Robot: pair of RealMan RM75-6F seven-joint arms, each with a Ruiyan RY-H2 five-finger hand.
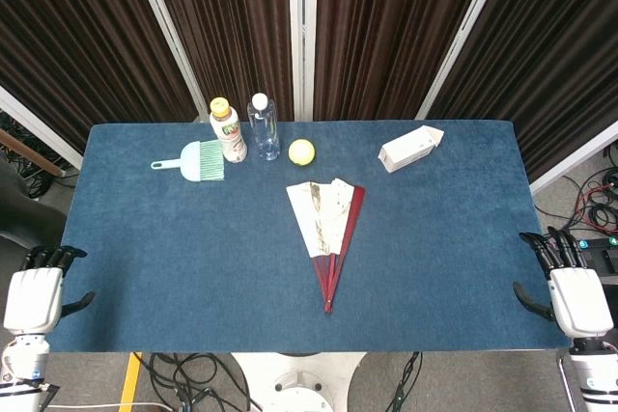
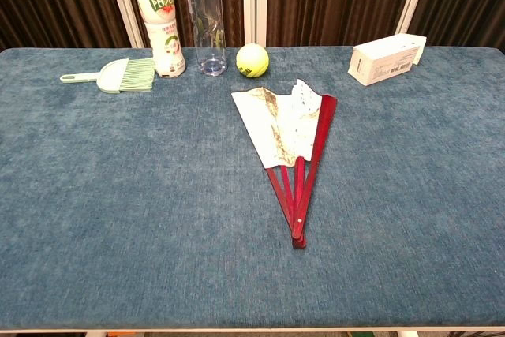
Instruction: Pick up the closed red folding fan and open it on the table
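- Both robot hands sat at the side edges of the worktop [image 1: 145,238], one at each near corner, and I saw them only in the head view.
- On my left, the left robot hand [image 1: 37,294] was released and held nothing, its dark fingers pointing toward the blue cloth and its thumb stuck out to the side.
- On my right, the right robot hand [image 1: 570,291] was likewise released and held nothing, fingers apart and thumb out, just at the worktop's edge.
- I found the red folding fan [image 1: 328,229] lying flat near the middle of the worktop, well apart from both robot hands.
- It lay partly spread: the cream paper leaf fanned toward the far side, the red ribs met at a pivot toward the near side, and one red guard ran along its right edge.
- Along the far side stood an orange-capped drink bottle [image 1: 227,132] and a clear plastic bottle [image 1: 263,127], just beside each other.
- To their left lay a mint-green hand brush [image 1: 198,161], bristles near the drink bottle.
- To their right sat a yellow tennis ball [image 1: 301,151].
- Farther right lay a small white carton [image 1: 409,149] on its side.
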